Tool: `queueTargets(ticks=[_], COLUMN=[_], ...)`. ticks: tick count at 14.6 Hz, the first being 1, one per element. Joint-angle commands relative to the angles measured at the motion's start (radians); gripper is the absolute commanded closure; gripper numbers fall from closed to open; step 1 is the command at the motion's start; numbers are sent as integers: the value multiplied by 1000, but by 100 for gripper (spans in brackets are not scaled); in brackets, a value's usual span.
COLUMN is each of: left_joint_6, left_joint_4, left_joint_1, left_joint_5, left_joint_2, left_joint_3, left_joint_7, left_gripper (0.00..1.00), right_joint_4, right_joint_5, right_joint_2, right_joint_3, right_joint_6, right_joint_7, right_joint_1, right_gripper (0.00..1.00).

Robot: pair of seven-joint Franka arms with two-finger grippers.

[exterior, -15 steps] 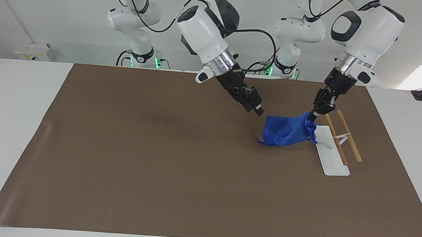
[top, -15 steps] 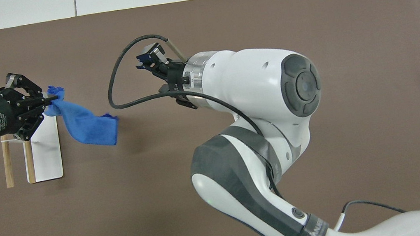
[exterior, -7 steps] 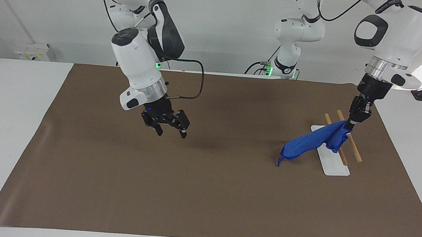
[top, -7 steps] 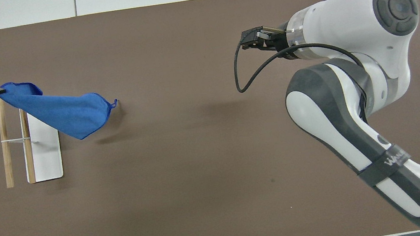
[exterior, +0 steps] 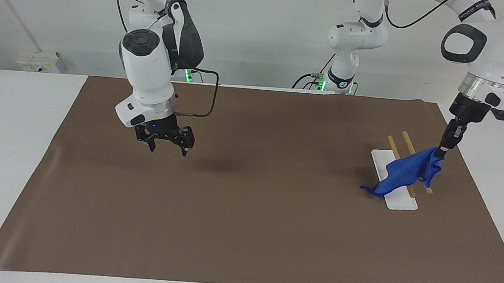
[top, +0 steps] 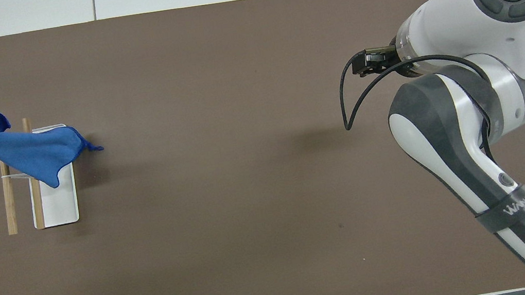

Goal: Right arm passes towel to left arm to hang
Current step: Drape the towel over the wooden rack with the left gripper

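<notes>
Fingers on the left gripper [exterior: 443, 149] are pinched shut on a corner of the blue towel [exterior: 405, 171], which drapes over the wooden rack [exterior: 414, 159] at the right of the facing frame. Overhead, that gripper is mostly cut off. The right gripper [exterior: 167, 146] hangs spread open, empty, over the brown mat [exterior: 245, 231], left-center.

towel [exterior: 404, 172] draped over rack [exterior: 413, 172] on mat [exterior: 246, 213].
</notes>
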Motion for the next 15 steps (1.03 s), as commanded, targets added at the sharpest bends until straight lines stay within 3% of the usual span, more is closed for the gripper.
queueTargets(ticks=[1,5,11,15], left_joint_6=[44,41,52,69], left_joint_4=[-15,-50,-146,-166], left_joint_1=[31,126,164,180], left_joint_5=[12,12,12,12], left_joint_2=[0,-15,-23,-4], left_joint_3=[-9,-9,-7,-7], left_joint_7=[43,104,187,176], left_gripper=[100,100,100,100], right_joint_4=[-4,-3,28,148], right_joint_5=[-16,-12,7,48], right_joint_2=[-64,-124,-207,-207], right_joint_3=[14,3,-181,-212], right_joint_6=[-74,-151,-297,-456], right_joint_7=[-25,-111,-292,-317], right_joint_1=[-35,-63,-17,-49], right_gripper=[0,0,0,0])
